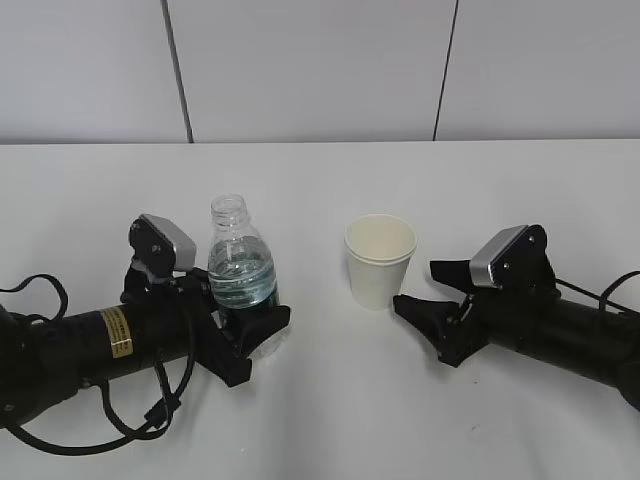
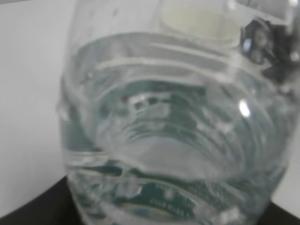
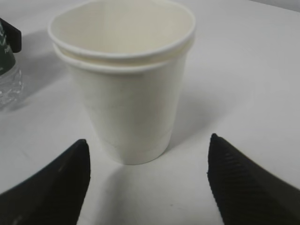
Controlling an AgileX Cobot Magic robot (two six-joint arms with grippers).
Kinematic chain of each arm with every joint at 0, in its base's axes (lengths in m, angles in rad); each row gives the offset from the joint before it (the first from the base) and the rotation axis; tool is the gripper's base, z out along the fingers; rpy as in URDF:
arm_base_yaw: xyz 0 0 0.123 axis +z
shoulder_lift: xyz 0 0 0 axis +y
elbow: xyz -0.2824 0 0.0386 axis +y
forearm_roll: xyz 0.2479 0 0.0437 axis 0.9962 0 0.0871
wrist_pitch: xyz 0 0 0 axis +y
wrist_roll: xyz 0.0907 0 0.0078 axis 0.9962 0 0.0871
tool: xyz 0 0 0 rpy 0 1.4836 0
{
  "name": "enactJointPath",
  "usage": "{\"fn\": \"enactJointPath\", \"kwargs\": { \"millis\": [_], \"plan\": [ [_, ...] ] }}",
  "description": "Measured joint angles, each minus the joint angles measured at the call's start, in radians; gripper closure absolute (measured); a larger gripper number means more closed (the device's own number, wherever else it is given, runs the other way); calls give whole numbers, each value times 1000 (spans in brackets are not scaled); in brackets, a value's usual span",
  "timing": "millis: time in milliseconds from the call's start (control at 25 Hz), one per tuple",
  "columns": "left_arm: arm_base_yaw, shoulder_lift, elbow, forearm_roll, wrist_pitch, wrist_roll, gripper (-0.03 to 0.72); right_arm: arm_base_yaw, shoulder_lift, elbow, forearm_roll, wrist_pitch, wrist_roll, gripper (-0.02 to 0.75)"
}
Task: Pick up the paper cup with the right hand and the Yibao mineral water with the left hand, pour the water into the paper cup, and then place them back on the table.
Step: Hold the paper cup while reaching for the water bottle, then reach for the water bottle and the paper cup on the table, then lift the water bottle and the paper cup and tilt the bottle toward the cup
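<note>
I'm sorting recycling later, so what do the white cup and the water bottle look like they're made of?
The paper cup looks like matte white paper: dull surface, rolled rim, cream inside; a second rim just below suggests two nested cups. The Yibao mineral water bottle looks like thin, glossy clear plastic: see-through ribbed wall with bright glints. Its dark green label band is probably printed film.

White paper cup (image 1: 380, 262), green-banded clear bottle (image 1: 241, 268), black arms, white table (image 1: 330, 400).
</note>
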Motion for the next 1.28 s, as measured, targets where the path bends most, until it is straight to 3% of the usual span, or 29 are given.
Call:
{"fn": "enactJointPath", "kwargs": {
  "millis": [200, 520, 880, 1280],
  "plan": [
    [0, 0, -1, 7, -1, 1, 272, 0, 0, 0, 2, 0, 0, 125],
    [0, 0, -1, 9, -1, 1, 272, 5, 0, -9, -4, 0, 2, 36],
    [0, 0, -1, 9, -1, 1, 274, 57, 2, -66, 24, 0, 6, 52],
    [0, 0, -1, 8, -1, 1, 274, 61, 86, -132, 20, -2, 78, 51]
  ]
}}
